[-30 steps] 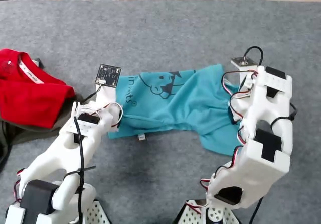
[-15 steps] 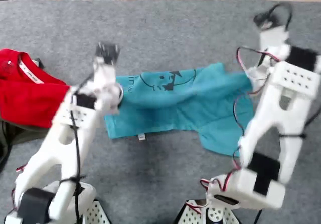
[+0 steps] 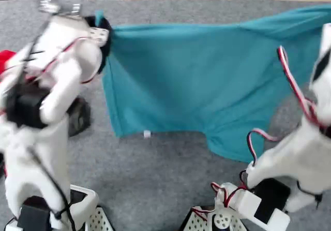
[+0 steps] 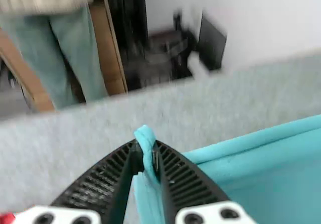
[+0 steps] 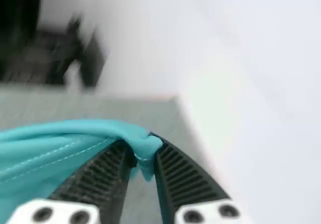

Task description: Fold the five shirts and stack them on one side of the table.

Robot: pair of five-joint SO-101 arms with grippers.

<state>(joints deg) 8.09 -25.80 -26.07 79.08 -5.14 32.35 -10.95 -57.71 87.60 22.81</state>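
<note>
High view: teal shirt [image 3: 196, 81] hangs spread wide betw. the two arms. Its top edge is stretched taut across the far part of the desk [image 3: 170, 184] and the body drapes down toward the near side. Lower hem w/ small white tag [image 3: 147, 133] is low by the grey surface; can't tell if it touches. A flap [image 3: 227, 148] sags lower at right of centre. L arm [image 3: 51, 81] stands tall at the pic's left, w/ the shirt's top corner at its tip. R arm [image 3: 305, 153] is at the right edge, w/ red/white wires [image 3: 292, 81] looped along it, and the shirt's other top corner runs off that way. A bit of red shirt [image 3: 4, 60] peeks from behind the L arm, on the desk's left side.

Left wrist view: L hand [image 4: 145, 151] is pinched narrow on a bunched fold of the teal shirt. The cloth tip pokes up betw. the black ribbed fingers [image 4: 180, 176], and the rest of the fabric trails off to one side over the grey desk.

Right wrist view: R hand [image 5: 143, 151] is likewise clamped tight on a teal corner. A stitched hem leads away from it, w/ a white wall [image 5: 241, 58] behind.
</note>
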